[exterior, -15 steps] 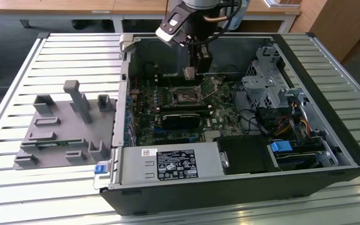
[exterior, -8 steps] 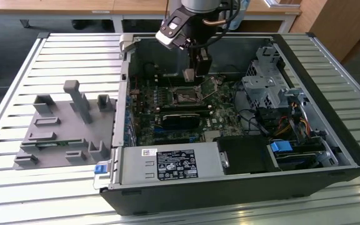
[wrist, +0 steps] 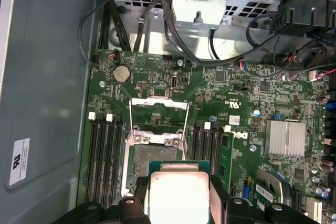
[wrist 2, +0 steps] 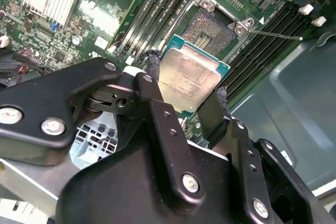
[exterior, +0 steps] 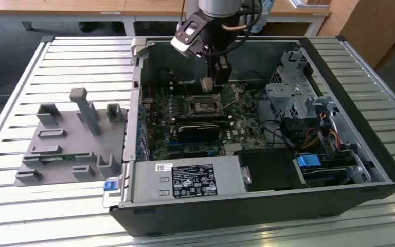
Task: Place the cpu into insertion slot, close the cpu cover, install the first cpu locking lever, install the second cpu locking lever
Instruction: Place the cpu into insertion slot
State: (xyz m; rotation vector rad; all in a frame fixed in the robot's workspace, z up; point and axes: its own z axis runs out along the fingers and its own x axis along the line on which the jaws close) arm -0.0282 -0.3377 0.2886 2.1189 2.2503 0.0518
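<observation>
The cpu [wrist 2: 189,82], silver top upward, is being clamped by its edges in the gripper [wrist 2: 186,77] near the uncovered insertion slot [wrist 2: 212,30].

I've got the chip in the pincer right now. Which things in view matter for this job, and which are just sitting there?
For the job:
pincer, shut on the cpu
insertion slot, uncovered
cpu cover, raised open
locking lever

Just lying about:
memory slots
coin cell
finned heat sink
power supply
grey fixture
</observation>
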